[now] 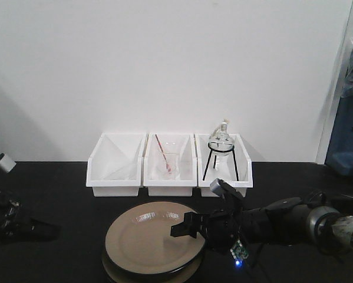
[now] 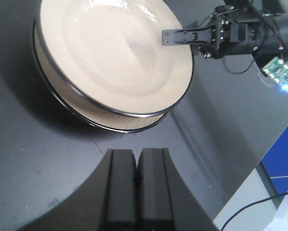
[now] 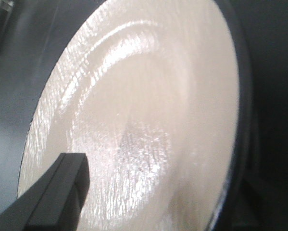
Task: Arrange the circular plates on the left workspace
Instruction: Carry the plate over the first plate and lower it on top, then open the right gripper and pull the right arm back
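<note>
Two tan circular plates lie stacked at the front middle of the black countertop (image 1: 58, 188). The top plate (image 1: 149, 239) (image 2: 115, 53) is tilted, with a gap to the lower plate (image 1: 144, 275) (image 2: 110, 118). My right gripper (image 1: 188, 227) is shut on the top plate's right rim. One finger (image 3: 62, 187) (image 2: 182, 36) lies over the glossy face (image 3: 148, 120), and the other is hidden beneath. My left gripper (image 1: 46, 230) (image 2: 136, 161) hovers over the counter left of the stack, shut and empty.
Three white bins stand by the back wall: an empty one (image 1: 116, 168), one with a beaker and a red rod (image 1: 169, 165), and one with a round flask on a tripod (image 1: 222, 153). The counter edge (image 2: 244, 187) runs above blue cabinets (image 2: 283, 163).
</note>
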